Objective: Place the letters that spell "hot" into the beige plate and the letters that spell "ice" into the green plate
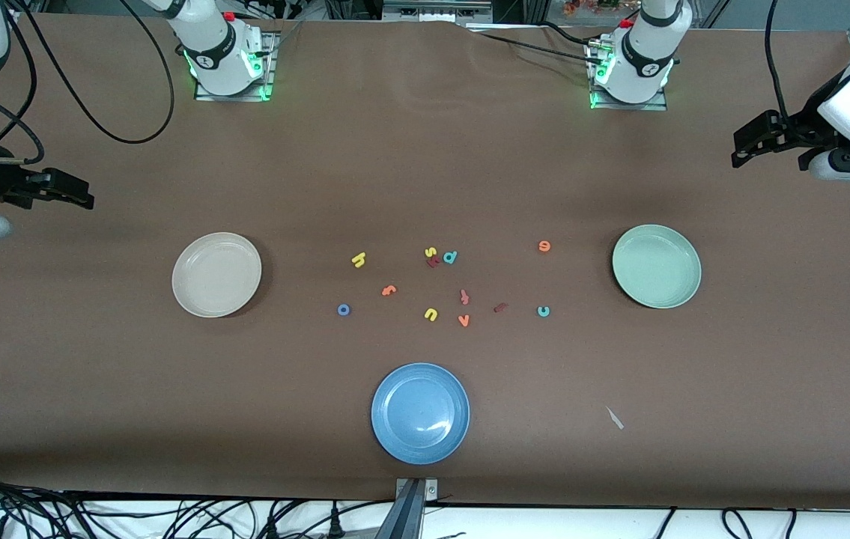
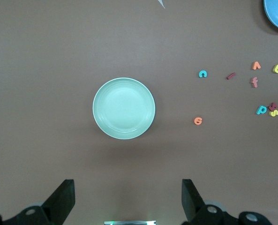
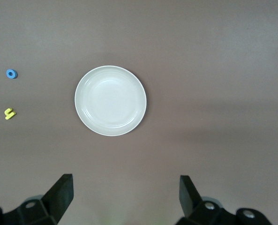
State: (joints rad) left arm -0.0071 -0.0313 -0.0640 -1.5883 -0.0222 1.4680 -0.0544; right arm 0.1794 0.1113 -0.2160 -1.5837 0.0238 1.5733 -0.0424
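I see the brown table point(image 1: 425, 172) running edge to edge, with broad bare cloth between the robot bases and the plates. The blue plate point(image 1: 420, 412) sits nearest the front camera, close to the table's front edge. The beige plate point(image 1: 216, 274) lies toward the right arm's end, the green plate point(image 1: 656, 266) toward the left arm's end; both are empty, each with open cloth all round.

Both arms wait. The left gripper point(image 1: 741, 153) hangs over the left arm's end of the table, fingers spread wide and holding nothing; my left wrist view shows them apart point(image 2: 127, 201). The right gripper point(image 1: 84, 196) hangs over the right arm's end, likewise spread and empty point(image 3: 124, 199).

The letters are scattered between the two plates. On the beige plate's side I have the yellow h point(image 1: 358, 260), the orange t point(image 1: 389, 290) and the blue o point(image 1: 344, 309), lying flat. On the green plate's side are the orange e point(image 1: 544, 245), the teal c point(image 1: 543, 311) and the dark red i point(image 1: 500, 307), its long axis slightly tilted off the table's front edge. Around the middle are the yellow s point(image 1: 430, 252), teal d point(image 1: 450, 257), yellow u point(image 1: 430, 314), orange v point(image 1: 463, 320) and salmon f point(image 1: 464, 297).
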